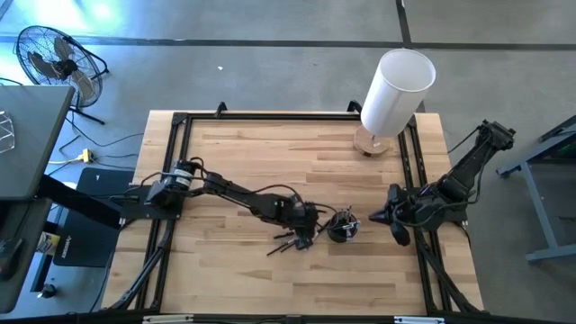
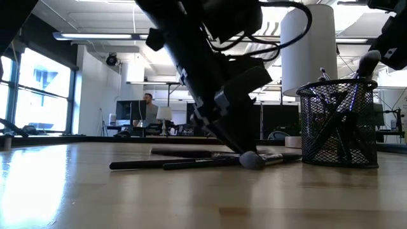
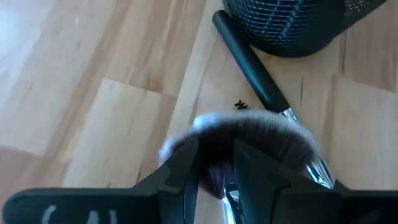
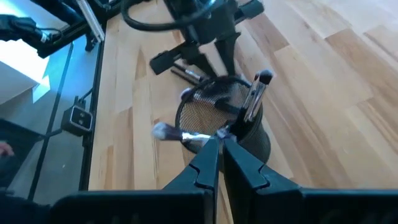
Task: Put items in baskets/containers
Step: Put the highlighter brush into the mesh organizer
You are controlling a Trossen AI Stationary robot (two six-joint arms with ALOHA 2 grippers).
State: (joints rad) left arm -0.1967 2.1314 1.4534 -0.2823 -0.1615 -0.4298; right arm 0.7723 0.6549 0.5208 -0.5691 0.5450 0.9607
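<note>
Several thin makeup brushes point(image 1: 288, 239) lie on the table left of the black mesh cup point(image 1: 343, 227). In the low view they lie flat point(image 2: 172, 164) beside the cup point(image 2: 337, 121). The cup holds a few brushes that lean on its rim point(image 4: 260, 84). My left gripper point(image 3: 214, 165) has come down on a fluffy grey-tipped brush point(image 2: 252, 159) and is part open around it. My right gripper point(image 4: 221, 144) is shut, with its fingertips in the air above and to the right of the cup, on the table's right side. A pale-tipped brush point(image 4: 165, 130) lies across the cup's rim. My left gripper has its open fingers around the fluffy brush at its bristle head point(image 3: 255, 134), where the bristles meet the silver ferrule point(image 3: 318, 168). The fingers point(image 3: 186, 162) slant down from the table's left. The brush lies on the table. My right gripper: whether it touches the pale-tipped brush, I cannot tell.
A tall white cylinder on a wooden base point(image 1: 394, 94) stands near the table's far right corner. A dark-handled brush point(image 3: 249, 62) lies against the cup's foot point(image 3: 292, 28). A black frame rail point(image 1: 171, 180) runs around the wooden table. A person point(image 2: 147, 105) sits far off in the room.
</note>
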